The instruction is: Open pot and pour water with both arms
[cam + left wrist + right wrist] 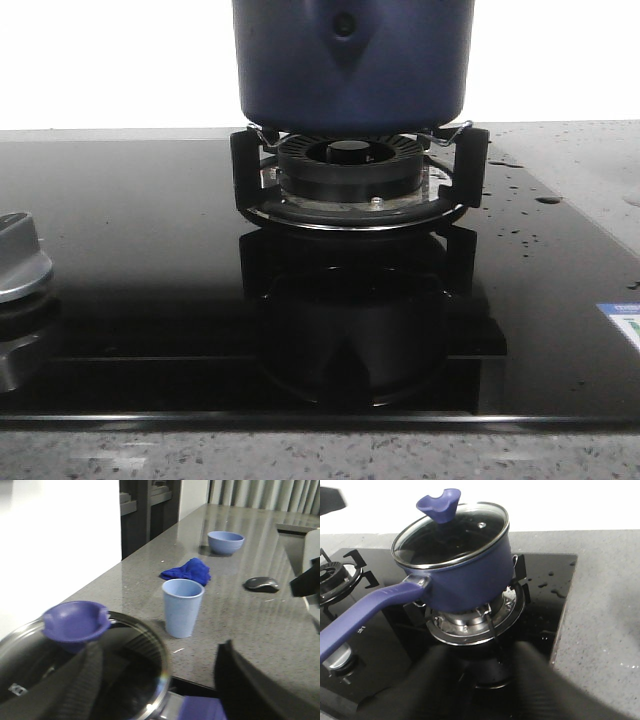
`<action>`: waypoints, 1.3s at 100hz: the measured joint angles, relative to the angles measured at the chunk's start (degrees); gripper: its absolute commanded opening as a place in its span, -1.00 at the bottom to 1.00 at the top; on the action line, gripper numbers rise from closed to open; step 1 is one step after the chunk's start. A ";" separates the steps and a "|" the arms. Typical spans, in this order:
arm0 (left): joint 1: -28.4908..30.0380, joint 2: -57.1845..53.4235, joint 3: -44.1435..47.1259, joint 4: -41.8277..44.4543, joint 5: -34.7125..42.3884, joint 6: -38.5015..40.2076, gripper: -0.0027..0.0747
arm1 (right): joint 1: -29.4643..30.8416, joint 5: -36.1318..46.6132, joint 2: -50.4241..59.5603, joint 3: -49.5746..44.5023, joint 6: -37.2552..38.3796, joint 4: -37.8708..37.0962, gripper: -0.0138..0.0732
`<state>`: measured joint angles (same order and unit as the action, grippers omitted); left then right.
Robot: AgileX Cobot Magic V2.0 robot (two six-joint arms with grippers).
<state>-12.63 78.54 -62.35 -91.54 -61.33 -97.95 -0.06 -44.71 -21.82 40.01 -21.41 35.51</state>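
The dark navy-blue pot (352, 60) sits on the black burner ring (350, 170) of the hob. In the right wrist view the pot (470, 577) wears a glass lid (451, 532) with a purple knob (440, 505), and its long purple handle (357, 617) points away from the burner. My right gripper (485, 652) is open and empty, held high, facing the burner, apart from the pot. My left gripper (160, 647) is open over the lid (125, 665), its fingers (70, 690) wide apart beside the purple knob (75, 622). Neither gripper shows in the front view.
A light-blue cup (182, 607) stands on the grey counter just past the pot. Farther along lie a blue cloth (187, 571), a blue bowl (226, 541) and a computer mouse (261, 583). A hob control knob (18, 258) sits at the front left. Water drops (520, 200) spot the glass.
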 measured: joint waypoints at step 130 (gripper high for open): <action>-9.73 23.12 -18.33 -8.22 11.07 -3.35 0.48 | 0.00 1.71 0.00 0.00 -0.59 -0.28 0.57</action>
<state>-22.36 101.67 -80.68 -99.76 -50.26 -101.29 -0.06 -43.00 -21.82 40.01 -22.01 35.23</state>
